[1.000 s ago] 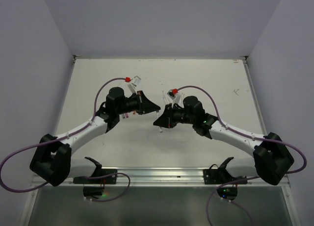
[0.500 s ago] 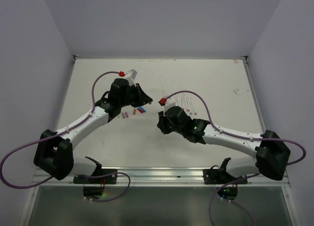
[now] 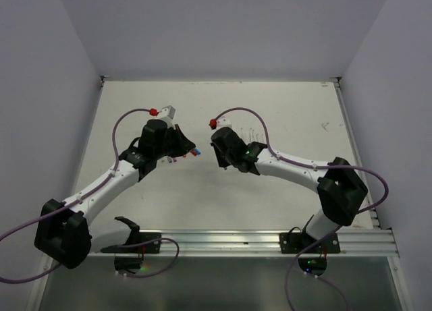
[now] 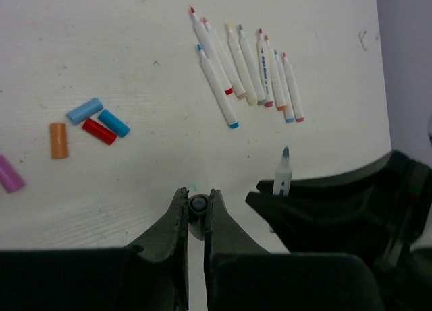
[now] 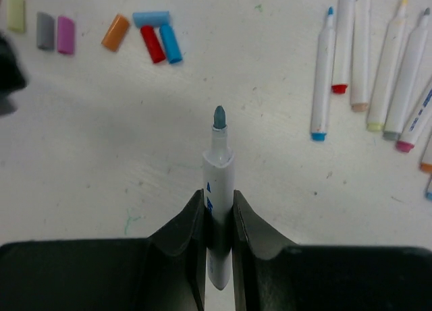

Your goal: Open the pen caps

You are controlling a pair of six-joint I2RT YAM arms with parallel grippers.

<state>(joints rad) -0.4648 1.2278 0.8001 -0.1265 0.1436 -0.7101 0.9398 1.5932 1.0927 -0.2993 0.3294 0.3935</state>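
Note:
My left gripper [image 4: 197, 200] is shut on a small dark grey pen cap [image 4: 198, 204], seen end-on between the fingertips well above the table. My right gripper [image 5: 219, 196] is shut on a white pen [image 5: 219, 164] whose bare grey-blue tip points forward. That pen [image 4: 281, 173] also shows in the left wrist view, a short way right of the held cap. From above, the left gripper [image 3: 181, 144] and right gripper [image 3: 220, 156] stand apart mid-table. Loose pen caps lie on the table: light blue [image 4: 84, 110], blue [image 4: 113, 123], red [image 4: 99, 131], orange [image 4: 59, 140], pink [image 4: 9, 174].
A row of several uncapped white pens [image 4: 250, 68] lies beyond the grippers; the same row [image 5: 378, 68] is at the right of the right wrist view. A yellow-green cap [image 5: 15, 13], a grey cap [image 5: 45, 21] and a pink cap [image 5: 65, 34] lie far left. White walls [image 3: 54, 88] surround the table.
The grippers were nose to nose a second ago and have drawn apart. The left one moved left with the cap, and the right arm turned and came down with the pen.

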